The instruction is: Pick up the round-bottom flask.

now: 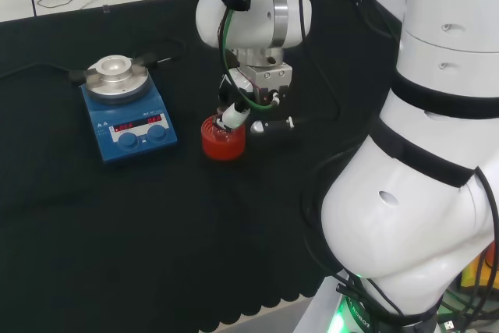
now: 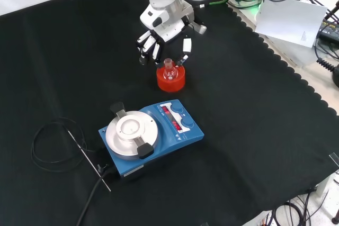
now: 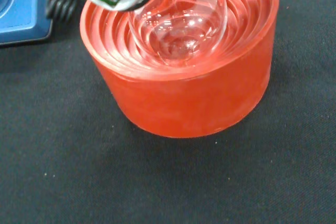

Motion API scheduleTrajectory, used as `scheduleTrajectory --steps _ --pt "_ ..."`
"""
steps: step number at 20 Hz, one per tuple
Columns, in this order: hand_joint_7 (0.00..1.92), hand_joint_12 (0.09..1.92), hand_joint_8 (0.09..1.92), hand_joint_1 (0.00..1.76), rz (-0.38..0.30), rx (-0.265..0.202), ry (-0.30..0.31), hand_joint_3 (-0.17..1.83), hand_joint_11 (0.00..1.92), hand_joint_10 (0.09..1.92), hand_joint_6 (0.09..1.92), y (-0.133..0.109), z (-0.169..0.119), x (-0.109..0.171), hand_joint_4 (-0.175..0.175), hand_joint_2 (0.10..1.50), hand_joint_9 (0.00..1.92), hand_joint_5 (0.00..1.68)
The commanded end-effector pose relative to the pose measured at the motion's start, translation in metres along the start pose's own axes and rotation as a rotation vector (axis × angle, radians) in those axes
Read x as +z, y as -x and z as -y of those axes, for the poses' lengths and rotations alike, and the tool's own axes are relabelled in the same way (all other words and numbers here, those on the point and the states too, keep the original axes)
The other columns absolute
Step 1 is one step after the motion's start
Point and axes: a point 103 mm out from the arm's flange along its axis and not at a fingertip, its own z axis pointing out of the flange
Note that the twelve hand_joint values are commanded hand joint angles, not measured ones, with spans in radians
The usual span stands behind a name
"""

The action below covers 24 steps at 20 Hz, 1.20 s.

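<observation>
While the round-bottom flask [image 3: 181, 27] sits in its red ribbed stand [image 3: 184, 93] on the black cloth [image 2: 254, 109], the hand [image 2: 161, 38] hangs just above it, fingers [image 2: 185, 45] spread and pointing down around the flask's neck, not closed on it. Nearer the front camera stands a blue hotplate stirrer [image 2: 151, 136].

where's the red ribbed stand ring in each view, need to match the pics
Head view: red ribbed stand ring sits mid-picture, right of the blue hotplate stirrer, below the hand.
Front view: upper middle, beyond the stirrer, just below the hand.
Wrist view: close up, cradling the clear round-bottom flask.
Shared landmark: the blue stirrer, a corner of it in the wrist view.
</observation>
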Motion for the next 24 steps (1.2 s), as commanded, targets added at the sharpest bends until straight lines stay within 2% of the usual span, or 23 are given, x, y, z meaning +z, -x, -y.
scheduleTrajectory --steps 1,10,19,21,23,24 --pt "0.24 1.44 0.67 0.93 0.006 0.006 -0.010 0.70 0.04 0.68 0.73 -0.0015 -0.0035 0.0005 -0.078 0.63 0.44 0.87" --pt "0.24 1.45 0.67 0.94 0.004 0.012 -0.015 0.69 0.08 0.68 0.75 -0.0009 -0.0074 -0.0041 -0.089 0.64 0.46 0.91" --pt "0.24 1.45 0.67 0.95 0.006 0.019 -0.029 0.68 0.09 0.67 0.77 0.0042 -0.0061 -0.0003 -0.091 0.64 0.46 0.86" --pt "0.24 1.45 0.68 0.95 0.021 0.020 -0.022 0.68 0.09 0.67 0.77 0.0027 -0.0063 -0.0009 -0.099 0.64 0.46 0.91" --pt "0.25 1.45 0.69 1.03 0.032 0.023 -0.009 0.53 0.10 0.68 0.83 0.0012 -0.0064 -0.0015 0.070 0.76 0.47 1.05" --pt "0.26 1.44 0.69 1.06 0.037 0.023 0.002 0.52 0.12 0.67 0.85 0.0013 -0.0063 -0.0023 0.105 0.78 0.48 1.09"
